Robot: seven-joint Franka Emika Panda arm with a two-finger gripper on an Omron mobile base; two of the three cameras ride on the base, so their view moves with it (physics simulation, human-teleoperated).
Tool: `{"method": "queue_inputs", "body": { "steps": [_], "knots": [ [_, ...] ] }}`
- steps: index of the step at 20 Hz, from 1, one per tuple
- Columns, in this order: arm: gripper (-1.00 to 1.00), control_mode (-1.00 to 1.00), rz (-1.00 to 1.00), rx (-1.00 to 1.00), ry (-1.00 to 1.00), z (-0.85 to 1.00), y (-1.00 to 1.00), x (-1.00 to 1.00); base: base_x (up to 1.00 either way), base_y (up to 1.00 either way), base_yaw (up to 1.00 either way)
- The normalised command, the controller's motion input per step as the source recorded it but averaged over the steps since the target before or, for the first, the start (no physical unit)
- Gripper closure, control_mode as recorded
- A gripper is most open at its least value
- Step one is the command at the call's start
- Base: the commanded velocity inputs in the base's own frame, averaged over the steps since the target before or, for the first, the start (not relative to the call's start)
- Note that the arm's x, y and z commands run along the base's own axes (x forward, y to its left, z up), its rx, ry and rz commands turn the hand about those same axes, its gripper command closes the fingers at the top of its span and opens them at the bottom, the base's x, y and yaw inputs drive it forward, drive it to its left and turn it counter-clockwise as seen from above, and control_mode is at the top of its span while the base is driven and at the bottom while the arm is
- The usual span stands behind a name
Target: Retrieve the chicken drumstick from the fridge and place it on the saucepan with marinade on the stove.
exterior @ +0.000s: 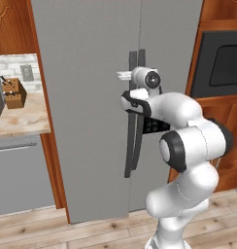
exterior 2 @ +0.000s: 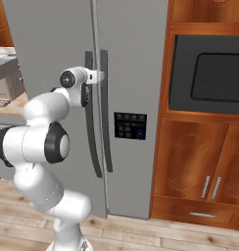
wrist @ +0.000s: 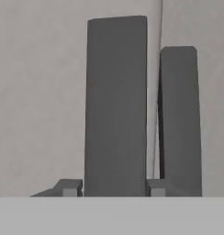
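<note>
The fridge [exterior: 86, 97] [exterior 2: 136, 49] is a tall grey double-door unit, and the left door is slightly ajar. Two long dark handles run down either side of the centre seam. My gripper [exterior: 130, 75] [exterior 2: 96, 76] [wrist: 114, 187] is at the upper part of the left door's handle [wrist: 116, 105], shut on it, with one fingertip pressed on each side. The right door's handle [wrist: 180, 119] stands just beyond the seam. The chicken drumstick is hidden. The saucepan and the stove are out of view.
A stone counter with a wooden knife block [exterior: 13, 92] lies left of the fridge. A dark built-in oven [exterior 2: 214, 73] sits above wooden cabinets [exterior 2: 190, 162] on the right. A control panel [exterior 2: 130, 126] is set in the right door. The floor is wood.
</note>
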Motion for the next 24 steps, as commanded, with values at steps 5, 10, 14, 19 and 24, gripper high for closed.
{"method": "queue_inputs", "body": {
  "steps": [5,10,14,19,24],
  "knots": [
    [1.0,-1.0,-0.01,0.0,0.1,0.0,0.13,-0.76,0.0,0.0,0.0],
    [1.0,-1.0,-0.04,0.0,0.08,0.0,0.33,-0.6,0.0,0.0,0.0],
    [1.0,-1.0,-0.06,0.0,0.04,0.0,0.32,-0.64,0.0,0.0,0.0],
    [1.0,-1.0,-0.08,0.0,0.02,0.0,0.36,-0.59,0.0,0.0,0.0],
    [1.0,-1.0,-0.07,0.0,0.04,0.0,0.29,-0.53,0.0,0.0,0.0]
  ]
}}
